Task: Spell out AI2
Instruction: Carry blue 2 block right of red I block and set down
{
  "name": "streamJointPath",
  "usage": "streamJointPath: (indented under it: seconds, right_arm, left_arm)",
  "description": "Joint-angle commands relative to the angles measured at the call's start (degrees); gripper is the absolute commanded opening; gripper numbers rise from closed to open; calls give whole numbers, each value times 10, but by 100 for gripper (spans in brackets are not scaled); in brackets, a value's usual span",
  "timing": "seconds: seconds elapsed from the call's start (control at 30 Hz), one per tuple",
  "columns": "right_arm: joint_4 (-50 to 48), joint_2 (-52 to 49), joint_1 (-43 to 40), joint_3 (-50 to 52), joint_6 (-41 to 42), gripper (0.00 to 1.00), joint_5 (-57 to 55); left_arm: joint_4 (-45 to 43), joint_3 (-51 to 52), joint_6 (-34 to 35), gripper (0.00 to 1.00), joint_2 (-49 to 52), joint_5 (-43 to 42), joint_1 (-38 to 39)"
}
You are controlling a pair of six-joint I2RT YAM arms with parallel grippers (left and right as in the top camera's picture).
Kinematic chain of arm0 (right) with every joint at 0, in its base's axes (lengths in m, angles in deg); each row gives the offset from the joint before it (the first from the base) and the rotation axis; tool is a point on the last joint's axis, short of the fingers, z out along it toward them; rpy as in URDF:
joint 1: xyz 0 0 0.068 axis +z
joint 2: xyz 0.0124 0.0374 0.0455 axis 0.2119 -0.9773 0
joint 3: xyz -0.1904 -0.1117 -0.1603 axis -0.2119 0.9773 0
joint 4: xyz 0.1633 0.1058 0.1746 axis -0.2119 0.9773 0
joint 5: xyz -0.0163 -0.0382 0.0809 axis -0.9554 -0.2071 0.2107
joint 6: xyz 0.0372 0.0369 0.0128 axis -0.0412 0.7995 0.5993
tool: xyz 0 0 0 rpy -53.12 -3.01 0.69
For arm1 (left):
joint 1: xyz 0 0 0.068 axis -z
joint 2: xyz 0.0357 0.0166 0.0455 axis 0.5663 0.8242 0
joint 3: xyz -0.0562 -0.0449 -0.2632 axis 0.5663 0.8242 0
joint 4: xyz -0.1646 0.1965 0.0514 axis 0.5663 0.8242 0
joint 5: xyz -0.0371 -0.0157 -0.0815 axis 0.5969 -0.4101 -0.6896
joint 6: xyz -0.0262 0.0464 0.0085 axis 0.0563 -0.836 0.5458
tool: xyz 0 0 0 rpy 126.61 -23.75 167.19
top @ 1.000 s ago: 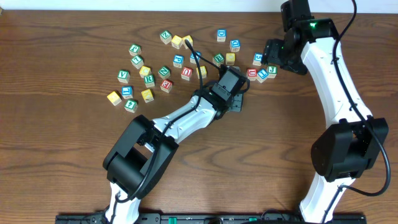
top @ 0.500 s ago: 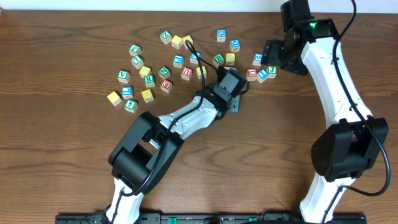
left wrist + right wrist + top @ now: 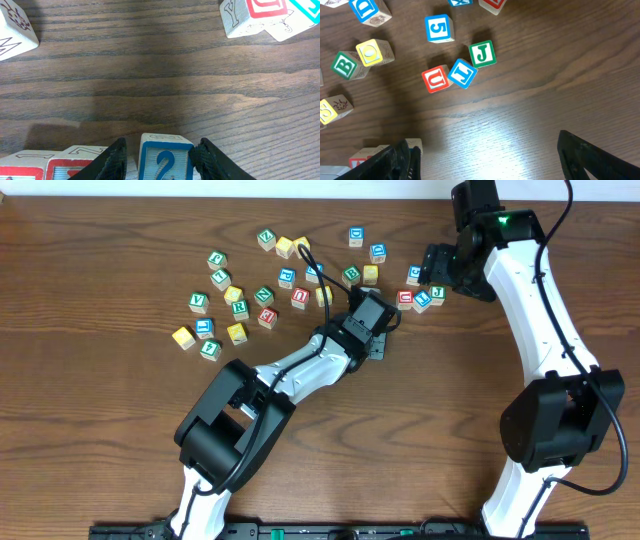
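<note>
— Two neighbouring blocks (image 3: 82, 159) sit just beside the 2 block (image 3: 165, 161). Why is the left gripper (image 3: 161, 142) placed over it like that?

— It straddles the block, one finger on each side. A sliver of wood shows between the block and one finger, so I judge the jaws slightly parted and not pinching. My guess is that the 2 belongs at the end of a row.

— Are the neighbours the A and the I?

— I cannot tell. Their faces are cut off at the frame edge.

— And the right gripper (image 3: 485, 150)?

— Spread wide and empty. It hovers above the bare table (image 3: 530, 115), near the far scatter. A blue I block (image 3: 462, 73) lies there touching a red U block (image 3: 436, 80), with a green J block (image 3: 482, 54) just beside. It is probably held clear so the arms do not clash.

— Any tray or bin?

— None. Every block lies loose on the wood.
</note>
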Motion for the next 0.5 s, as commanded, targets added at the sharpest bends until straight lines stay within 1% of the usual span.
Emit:
streamJointPath:
  seconds: [0.0, 0.13, 0.23, 0.3, 0.4, 0.47]
  right_arm:
    - [0, 3, 1, -4, -8, 89, 1]
    - [0, 3, 1, -4, -8, 89, 1]
    - [1, 3, 1, -4, -9, 91, 1]
    - [2, 3, 1, -4, -15, 94, 1]
    - [5, 3, 1, -4, -19, 94, 1]
    - [9, 3, 1, -4, -19, 91, 3]
  left_arm:
    - [-3, -8, 1, 45, 5, 2, 1]
    - [-7, -10, 0, 45, -14, 2, 1]
    - [0, -12, -26, 45, -57, 2, 0]
    - [24, -12, -30, 45, -99, 2, -1]
    - [85, -12, -30, 45, -173, 3, -8]
    - [120, -12, -30, 45, -207, 4, -15]
